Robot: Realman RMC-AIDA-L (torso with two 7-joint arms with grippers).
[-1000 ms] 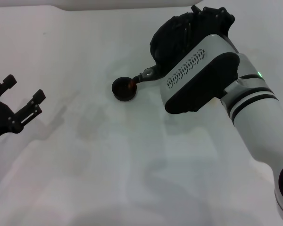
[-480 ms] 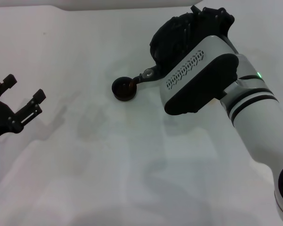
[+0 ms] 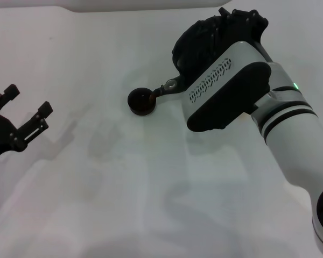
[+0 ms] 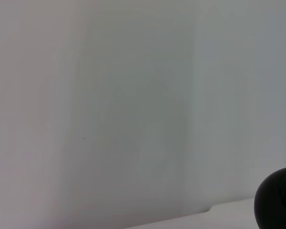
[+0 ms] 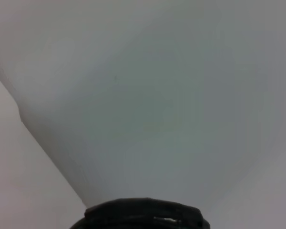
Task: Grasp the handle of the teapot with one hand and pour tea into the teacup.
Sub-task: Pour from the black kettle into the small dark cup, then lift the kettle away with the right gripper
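Observation:
The black teapot (image 3: 202, 37) hangs tilted at the back right, largely hidden by my right forearm. Its short spout (image 3: 167, 87), with a pale cap, points down over the rim of the teacup (image 3: 141, 101). The teacup is small, dark and round and stands on the white table. My right gripper (image 3: 241, 19) sits at the teapot's top, shut on the handle, which is itself hidden behind the gripper and arm. A black curved part of the teapot (image 5: 143, 214) shows in the right wrist view. My left gripper (image 3: 28, 100) is open and empty at the far left, well away from both.
The white table (image 3: 124, 177) spreads out in front of the cup and between the two arms. A dark rounded shape (image 4: 276, 198) shows at the edge of the left wrist view; I cannot tell what it is.
The teapot and right arm have shifted very slightly, with the spout staying at the cup's rim. The left arm has not moved.

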